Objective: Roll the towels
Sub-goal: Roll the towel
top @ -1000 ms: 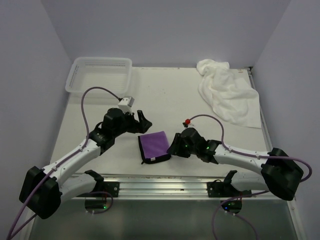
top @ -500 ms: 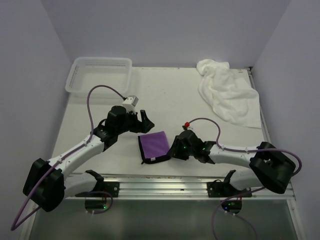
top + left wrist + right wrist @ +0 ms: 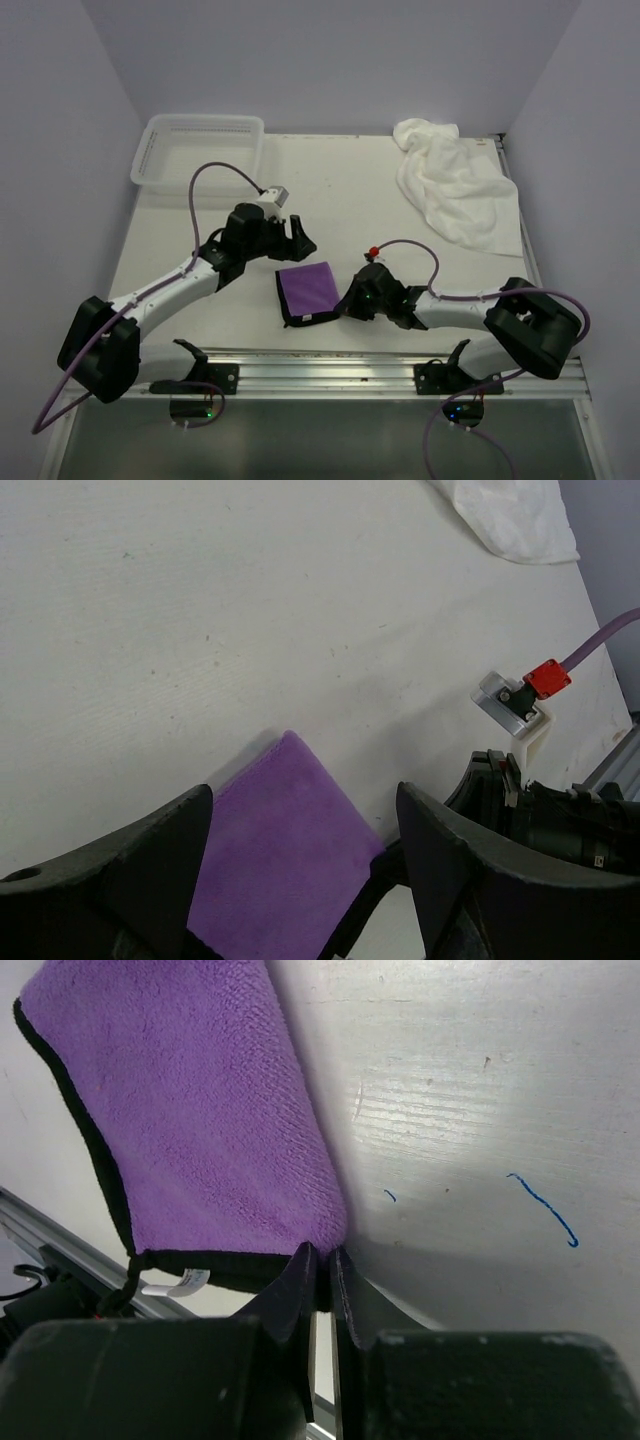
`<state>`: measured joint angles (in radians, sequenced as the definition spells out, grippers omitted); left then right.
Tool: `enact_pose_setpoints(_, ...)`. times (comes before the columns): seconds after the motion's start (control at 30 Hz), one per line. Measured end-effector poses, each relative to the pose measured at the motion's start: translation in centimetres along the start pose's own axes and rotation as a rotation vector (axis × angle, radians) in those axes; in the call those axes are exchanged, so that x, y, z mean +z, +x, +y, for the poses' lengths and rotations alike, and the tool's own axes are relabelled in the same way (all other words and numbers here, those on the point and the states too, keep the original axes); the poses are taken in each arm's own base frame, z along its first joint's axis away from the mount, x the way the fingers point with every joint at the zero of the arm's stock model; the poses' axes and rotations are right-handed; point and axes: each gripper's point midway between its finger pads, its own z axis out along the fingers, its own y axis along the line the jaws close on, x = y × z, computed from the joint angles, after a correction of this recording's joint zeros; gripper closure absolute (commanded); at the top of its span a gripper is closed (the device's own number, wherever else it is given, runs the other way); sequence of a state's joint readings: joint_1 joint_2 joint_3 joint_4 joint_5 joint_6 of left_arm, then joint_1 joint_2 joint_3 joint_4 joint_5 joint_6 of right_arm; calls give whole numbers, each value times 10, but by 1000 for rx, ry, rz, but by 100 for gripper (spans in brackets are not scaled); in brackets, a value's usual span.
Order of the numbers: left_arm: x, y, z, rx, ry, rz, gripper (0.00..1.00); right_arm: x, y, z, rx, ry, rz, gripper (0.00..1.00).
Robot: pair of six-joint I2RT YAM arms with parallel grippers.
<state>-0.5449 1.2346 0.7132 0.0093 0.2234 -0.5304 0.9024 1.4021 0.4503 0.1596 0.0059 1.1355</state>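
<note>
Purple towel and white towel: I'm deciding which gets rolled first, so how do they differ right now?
The purple towel is small and folded flat near the front; the white towel is far larger and crumpled at the far right. The right gripper pinches the purple towel's corner; the white towel is untouched. Both lie on the table, unrolled.

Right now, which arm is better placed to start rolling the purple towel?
Right. The right gripper is pinched shut on the purple towel's trimmed corner; the left gripper hangs open by its far edge, gripping nothing.

Left wrist view's top edge cuts off the white towel (image 3: 510, 515).
</note>
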Motion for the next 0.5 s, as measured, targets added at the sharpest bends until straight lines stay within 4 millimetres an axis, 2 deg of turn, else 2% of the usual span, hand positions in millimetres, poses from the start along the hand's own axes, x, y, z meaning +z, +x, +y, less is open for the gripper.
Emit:
enact_pose_setpoints(0.13,15,6,-6,7,4,48,27,1,-1,1,-2,-8,-3,100)
enact_pose_setpoints(0.33,34,27,-11,25,-17,150,31,1,-1,2,-10,-10,-6,100)
enact_pose_setpoints(0.5,53,39,-22,68,-41,216,34,3,-2,2,-18,-14,-9,100)
